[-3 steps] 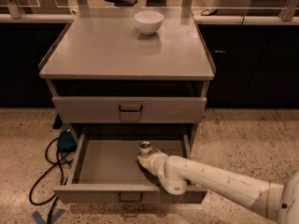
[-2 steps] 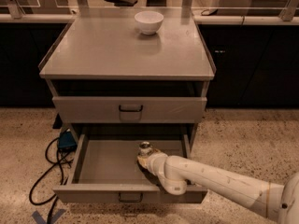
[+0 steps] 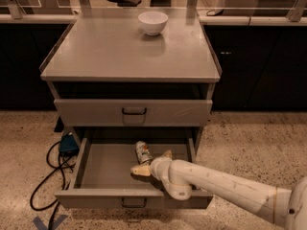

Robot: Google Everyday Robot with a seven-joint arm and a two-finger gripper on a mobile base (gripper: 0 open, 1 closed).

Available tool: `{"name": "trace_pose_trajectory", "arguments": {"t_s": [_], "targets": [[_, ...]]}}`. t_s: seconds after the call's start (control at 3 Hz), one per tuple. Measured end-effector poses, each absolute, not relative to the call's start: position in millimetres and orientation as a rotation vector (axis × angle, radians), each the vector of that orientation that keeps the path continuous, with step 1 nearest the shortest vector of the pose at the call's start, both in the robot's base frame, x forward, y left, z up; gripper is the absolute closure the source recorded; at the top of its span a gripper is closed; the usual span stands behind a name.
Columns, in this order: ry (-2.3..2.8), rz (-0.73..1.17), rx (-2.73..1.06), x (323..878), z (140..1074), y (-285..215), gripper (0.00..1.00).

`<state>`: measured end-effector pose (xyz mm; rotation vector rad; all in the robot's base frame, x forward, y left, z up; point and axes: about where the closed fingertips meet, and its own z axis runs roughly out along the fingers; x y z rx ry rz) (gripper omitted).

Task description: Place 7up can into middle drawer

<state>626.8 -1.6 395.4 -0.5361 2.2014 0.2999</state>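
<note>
The gripper (image 3: 151, 163), low centre of frame inside the middle drawer (image 3: 103, 169), is now holding its jaws wide, no longer clamping the 7up can (image 3: 142, 152). The can is resting on the drawer floor beside them; placement is likely finishing.

The 7up can (image 3: 142, 152) is shiny metal with a mottled label, and it sits in the matt grey metal middle drawer (image 3: 103, 169). The gripper (image 3: 153, 162), lower centre over that drawer, has cream, plastic-looking fingers (image 3: 140, 170) spread apart. Its arm (image 3: 225, 188) is a smooth off-white shell (faintly glossy). The bowl (image 3: 153, 22), top centre, looks glazed white. The floor (image 3: 249, 138) is speckled stone.
</note>
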Motion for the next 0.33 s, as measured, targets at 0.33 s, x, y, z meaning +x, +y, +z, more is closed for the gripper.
{"name": "trace_pose_trajectory", "arguments": {"t_s": [0.33], "targets": [[2.201,0.3,-0.536,626.8,395.4,-1.6,0.0]]}}
